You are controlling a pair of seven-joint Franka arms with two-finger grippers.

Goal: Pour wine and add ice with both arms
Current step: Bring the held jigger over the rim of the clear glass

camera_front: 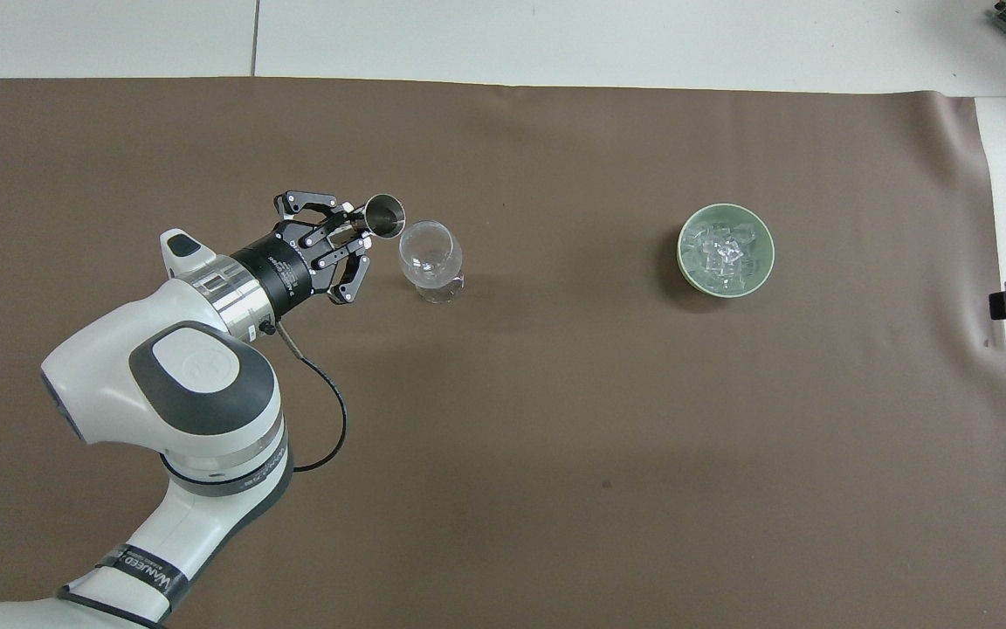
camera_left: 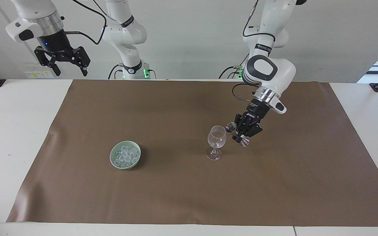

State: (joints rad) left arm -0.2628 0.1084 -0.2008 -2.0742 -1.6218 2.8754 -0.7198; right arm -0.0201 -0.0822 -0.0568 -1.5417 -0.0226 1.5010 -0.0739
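While the ice [camera_left: 125,156] lies heaped in a green bowl [camera_left: 114,161] at lower left of centre in the facing view, the left end effector [camera_left: 238,133] is clamped on a tilted metal jigger [camera_left: 231,127] just beside the wine glass [camera_left: 216,141]. The right end effector [camera_left: 68,68] waits spread open at upper left, above the bench [camera_left: 8,124].

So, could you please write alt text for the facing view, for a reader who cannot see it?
The left gripper holds a small metal jigger tilted at the rim of an upright wine glass on a brown mat. A green bowl of ice sits toward the right arm's end; the right gripper waits, raised, jaws open.
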